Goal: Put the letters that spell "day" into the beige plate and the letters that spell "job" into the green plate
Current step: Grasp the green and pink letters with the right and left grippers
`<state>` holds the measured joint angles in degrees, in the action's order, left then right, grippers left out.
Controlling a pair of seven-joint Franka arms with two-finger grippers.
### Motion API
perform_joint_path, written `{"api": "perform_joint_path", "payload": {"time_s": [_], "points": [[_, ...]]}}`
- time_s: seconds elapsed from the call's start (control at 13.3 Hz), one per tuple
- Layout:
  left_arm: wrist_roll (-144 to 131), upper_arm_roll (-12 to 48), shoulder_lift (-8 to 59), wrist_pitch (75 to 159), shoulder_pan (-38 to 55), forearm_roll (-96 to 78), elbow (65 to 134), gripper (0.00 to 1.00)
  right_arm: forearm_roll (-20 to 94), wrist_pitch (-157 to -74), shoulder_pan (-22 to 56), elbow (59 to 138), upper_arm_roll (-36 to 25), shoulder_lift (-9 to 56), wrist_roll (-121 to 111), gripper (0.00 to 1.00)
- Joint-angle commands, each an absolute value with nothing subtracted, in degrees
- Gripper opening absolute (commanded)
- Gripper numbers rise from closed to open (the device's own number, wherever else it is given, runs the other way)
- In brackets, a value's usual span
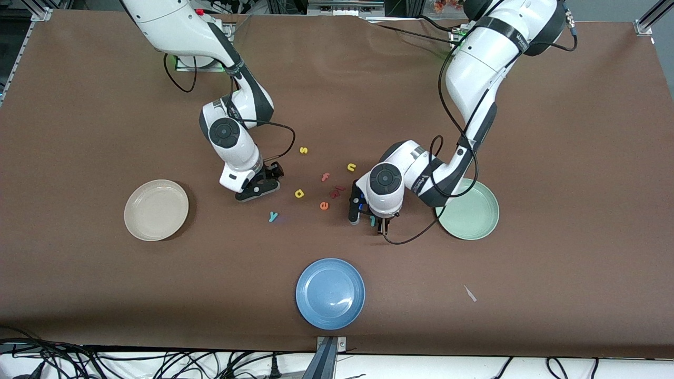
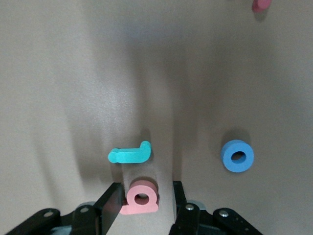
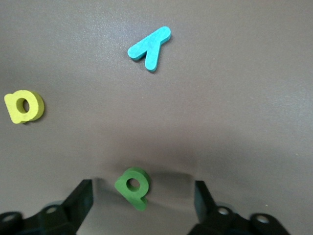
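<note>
In the left wrist view my left gripper point(image 2: 145, 201) is down at the table, open around the salmon "b" point(image 2: 149, 190). One finger is against the letter and a gap remains at the other. The teal "j" point(image 2: 129, 155) and blue "o" point(image 2: 237, 155) lie just past it. In the front view that gripper point(image 1: 368, 221) is beside the green plate point(image 1: 471, 213). My right gripper point(image 3: 142, 200) stands wide open over the green letter point(image 3: 132, 187), its fingers clear of it. The teal "y" point(image 3: 150, 47) and yellow looped letter point(image 3: 23, 106) lie close by. The beige plate point(image 1: 156, 210) holds nothing.
A blue plate point(image 1: 330, 293) sits nearest the front camera, mid-table. Loose letters lie between the arms: a yellow "s" point(image 1: 303, 150), a yellow "n" point(image 1: 351, 167), a salmon "f" point(image 1: 325, 177) and an orange "e" point(image 1: 324, 206). A small scrap point(image 1: 469, 293) lies toward the left arm's end.
</note>
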<state>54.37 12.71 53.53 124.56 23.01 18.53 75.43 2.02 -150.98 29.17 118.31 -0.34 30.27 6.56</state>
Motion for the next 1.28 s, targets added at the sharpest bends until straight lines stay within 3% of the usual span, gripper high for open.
{"api": "perform_joint_path", "payload": {"time_s": [0.0,0.23,0.38,0.75,0.9,1.05,1.13,1.2], "points": [[53.2,12.1,54.5,126.4,23.6,20.7,75.4,0.38,2.9,-152.1,29.0,118.3,0.8,30.7,6.9,0.79],[53.2,12.2,54.2,126.4,23.6,20.7,75.3,0.38,2.9,-152.9,29.0,118.4,1.0,31.0,6.9,0.66],[53.2,12.2,54.1,126.4,23.6,20.7,75.3,0.38,2.9,-153.0,29.0,118.4,1.1,31.0,6.9,0.65],[53.4,11.9,53.1,124.8,22.2,20.9,75.1,0.41,2.9,-152.9,29.0,118.7,1.1,31.0,6.8,0.47],[53.3,11.3,53.1,124.8,22.4,21.4,75.1,0.41,2.9,-153.0,29.0,118.7,1.1,31.0,6.9,0.47],[53.4,11.3,53.1,124.8,22.3,21.4,75.3,0.41,2.9,-153.0,29.0,118.7,1.1,31.0,6.9,0.39],[53.4,11.3,53.1,124.8,22.2,21.4,75.3,0.39,2.9,-153.0,29.0,118.7,1.1,31.0,6.9,0.33],[53.4,11.3,53.1,124.8,22.2,21.4,75.3,0.32,2.9,-153.1,29.0,118.7,1.2,31.0,6.9,0.28]]}}
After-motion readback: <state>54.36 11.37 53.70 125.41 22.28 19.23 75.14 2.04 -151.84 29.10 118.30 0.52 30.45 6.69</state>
